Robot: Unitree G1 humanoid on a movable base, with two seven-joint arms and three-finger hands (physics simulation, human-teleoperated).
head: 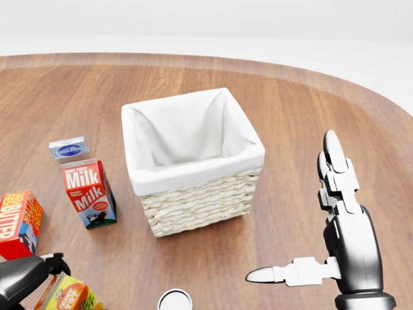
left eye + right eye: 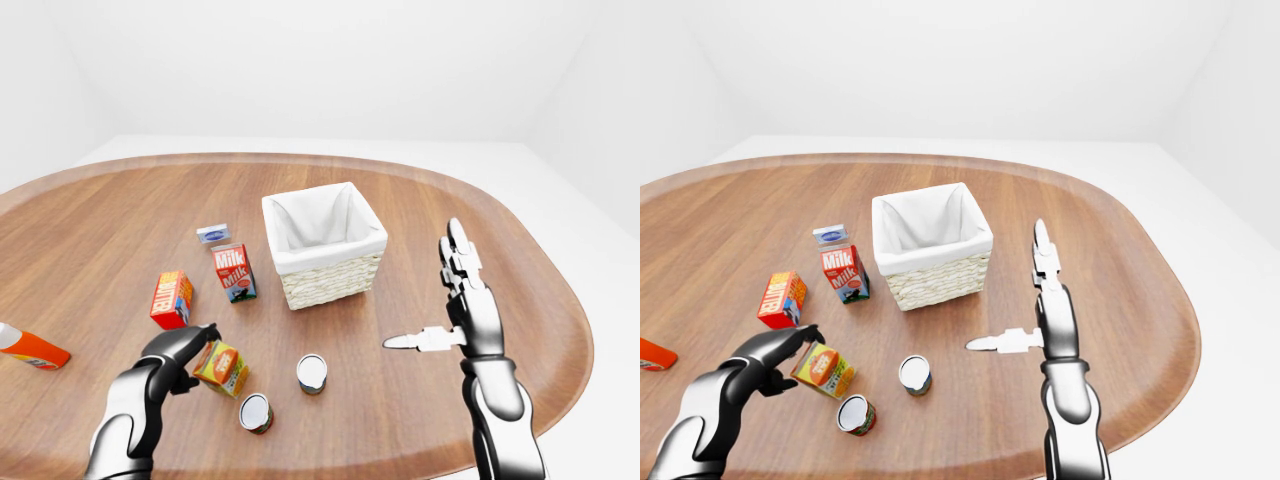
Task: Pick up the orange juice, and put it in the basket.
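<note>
Already the left hand [image 2: 185,352] is at the juice [image 2: 222,367], its dark fingers curled over the carton's left and top side. Whether they have closed round it I cannot tell; they touch or nearly touch it, with nothing visibly behind the far face. The juice lies tilted at the bottom left of the left-eye view, its long axis running from upper left to lower right, immediately right of the palm. The right hand [image 2: 452,300] stands well apart at the right, fingers held together and pointing up, thumb out to the left, holding nothing. So the left hand is clearly the nearer one.

The basket [image 2: 325,243] sits up and to the right of the juice, open top, white lining. Between them is bare wood, though two cans [image 2: 312,373] lie just right of the carton and the milk [image 2: 234,272] stands above it. A lift straight up first would likely clear them all. The table [image 2: 520,330] has broad free room toward the right.
</note>
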